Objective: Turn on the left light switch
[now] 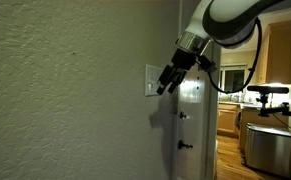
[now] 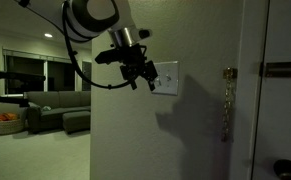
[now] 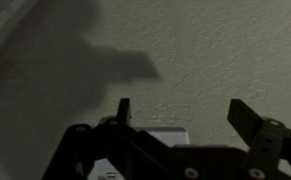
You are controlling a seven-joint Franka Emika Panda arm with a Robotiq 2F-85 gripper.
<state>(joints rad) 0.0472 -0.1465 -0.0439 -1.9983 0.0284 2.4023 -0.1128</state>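
Observation:
A small white switch plate [image 1: 151, 80] is mounted on the textured wall; it also shows in an exterior view [image 2: 166, 77] and, partly hidden behind the gripper body, in the wrist view [image 3: 161, 133]. Its toggles, including the left light switch, can be told apart. My gripper [image 1: 166, 81] hovers right at the plate, just in front of the wall; it also shows in an exterior view [image 2: 139, 76]. In the wrist view the gripper [image 3: 181, 112] is open, fingers spread wide with nothing between them, and the plate lies below the left finger.
A white painted panel [image 1: 190, 125] with small dark knobs stands at the wall corner beside the plate. A door with a chain [image 2: 226, 105] is beyond the plate. A sofa [image 2: 45, 108] and a camera tripod [image 1: 268, 95] are in the dim room.

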